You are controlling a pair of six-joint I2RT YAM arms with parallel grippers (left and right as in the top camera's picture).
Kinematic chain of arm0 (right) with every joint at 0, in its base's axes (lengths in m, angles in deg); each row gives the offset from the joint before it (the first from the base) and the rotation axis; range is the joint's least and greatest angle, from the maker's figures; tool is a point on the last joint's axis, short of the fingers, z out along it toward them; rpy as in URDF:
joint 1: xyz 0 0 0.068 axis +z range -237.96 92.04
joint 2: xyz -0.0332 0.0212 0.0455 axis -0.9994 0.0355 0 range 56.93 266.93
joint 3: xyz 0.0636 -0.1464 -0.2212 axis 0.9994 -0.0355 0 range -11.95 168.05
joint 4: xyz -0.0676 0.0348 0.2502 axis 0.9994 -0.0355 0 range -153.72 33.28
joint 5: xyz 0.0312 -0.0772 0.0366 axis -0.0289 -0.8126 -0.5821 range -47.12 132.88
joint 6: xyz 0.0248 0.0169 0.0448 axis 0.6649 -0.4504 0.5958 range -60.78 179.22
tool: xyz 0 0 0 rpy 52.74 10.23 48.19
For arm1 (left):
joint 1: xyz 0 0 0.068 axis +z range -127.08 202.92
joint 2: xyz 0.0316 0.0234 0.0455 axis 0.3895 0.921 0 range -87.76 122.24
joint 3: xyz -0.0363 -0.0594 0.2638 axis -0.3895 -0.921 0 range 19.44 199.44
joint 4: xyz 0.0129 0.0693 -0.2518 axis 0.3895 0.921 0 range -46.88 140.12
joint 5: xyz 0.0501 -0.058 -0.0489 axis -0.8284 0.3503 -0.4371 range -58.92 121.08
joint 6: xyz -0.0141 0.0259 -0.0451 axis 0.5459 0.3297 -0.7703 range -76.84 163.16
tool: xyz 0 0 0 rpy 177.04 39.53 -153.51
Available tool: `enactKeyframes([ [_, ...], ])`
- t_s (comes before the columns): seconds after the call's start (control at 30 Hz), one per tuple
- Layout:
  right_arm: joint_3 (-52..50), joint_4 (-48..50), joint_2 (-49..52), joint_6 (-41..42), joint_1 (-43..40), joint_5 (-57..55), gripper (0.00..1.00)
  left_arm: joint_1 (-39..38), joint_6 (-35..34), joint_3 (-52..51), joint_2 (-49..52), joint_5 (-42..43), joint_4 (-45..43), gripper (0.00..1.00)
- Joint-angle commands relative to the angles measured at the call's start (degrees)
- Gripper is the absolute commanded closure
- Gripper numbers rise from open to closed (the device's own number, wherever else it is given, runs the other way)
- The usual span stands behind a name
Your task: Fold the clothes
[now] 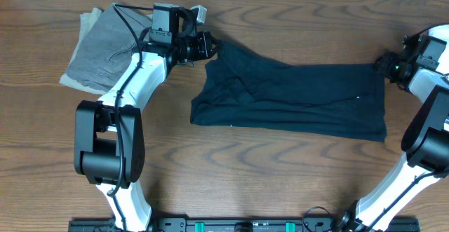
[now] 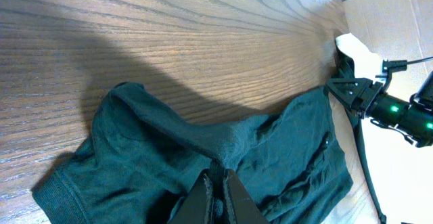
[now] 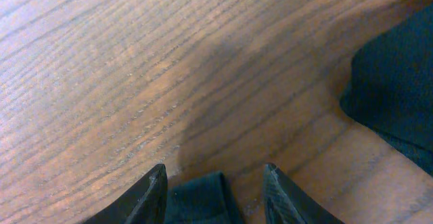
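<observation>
The shirt (image 1: 302, 99) is spread lengthwise across the middle of the table (image 1: 280, 183), reaching toward its right edge, partly doubled over and wrinkled. Its left end is drawn to a point toward the far edge, because a ridge of fabric is pinched there by the left gripper (image 1: 205, 47), whose fingers (image 2: 237, 198) are pressed together on it. The opposite end is met by the right gripper (image 1: 384, 65). Its fingers (image 3: 150, 193) are set apart with a fold of dark fabric lying between them, and no pinch is seen. The 2 ends are judged to be attended so that the cloth can be stretched flat or carried over for a fold. A grey garment (image 1: 105, 50) is kept at the far-left corner, just beside the left gripper and apart from the shirt, presumably out of the working area. Counted: 1 shirt, 1 grey garment, 2 grippers.
</observation>
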Motion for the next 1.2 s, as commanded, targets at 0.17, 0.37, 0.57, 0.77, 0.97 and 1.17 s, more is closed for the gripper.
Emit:
enactKeyframes([
  [0.17,0.57,-2.93,1.99,0.61,1.55,2.6,0.84,-0.11,-0.09,0.33,-0.02,0.83,-0.07,0.94],
  [0.37,0.59,-5.53,-0.35,0.57,0.55,2.58,0.99,-0.11,-0.09,0.33,-0.02,0.83,-0.07,0.94],
  [0.57,0.59,-7.8,-6.38,-1.27,0.26,2.62,0.99,-0.11,-0.37,0.33,-0.04,1.99,-0.09,0.94],
  [0.77,0.59,-10.6,-13.18,-3.45,0.26,2.56,0.99,-0.11,-3.32,0.33,-0.22,6.62,0.17,0.94],
  [0.97,0.59,-14.58,-15.65,-4.55,0.26,2.36,0.99,-0.11,-3.89,0.33,-0.55,7.43,3.3,0.94],
  [1.17,0.57,-17.75,-15.63,-5.57,0.26,0.9,0.99,-0.11,-3.89,0.33,-1.07,8.55,7.72,0.94],
])
